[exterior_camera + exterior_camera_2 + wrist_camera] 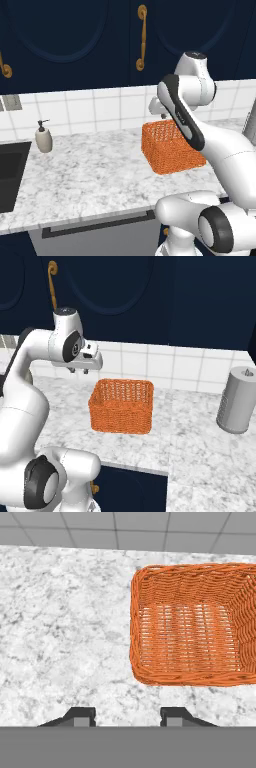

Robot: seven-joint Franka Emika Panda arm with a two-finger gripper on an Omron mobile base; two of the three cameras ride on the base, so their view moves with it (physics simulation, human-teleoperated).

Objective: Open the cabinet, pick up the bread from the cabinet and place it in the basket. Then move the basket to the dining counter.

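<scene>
The orange wicker basket [172, 156] [120, 417] stands empty on the marble worktop in front of the tiled wall. In the hand view the basket [190, 678] lies to the upper right, with bare marble under the fingertips. My gripper [158, 109] [80, 371] [127, 714] hangs above the worktop, just left of the basket's left rim and clear of it. Its fingers stand apart with nothing between them. The navy cabinet [75, 45] [125, 296] above has both doors shut, with a brass handle [142, 37] [52, 276] showing. The bread is hidden. The dining counter is out of view.
A soap dispenser [43, 137] stands by the black sink [10, 172] at the left. A grey canister [237, 401] sits on the worktop right of the basket. Below the worktop's front edge runs a grey drawer front with a dark slot handle [100, 225].
</scene>
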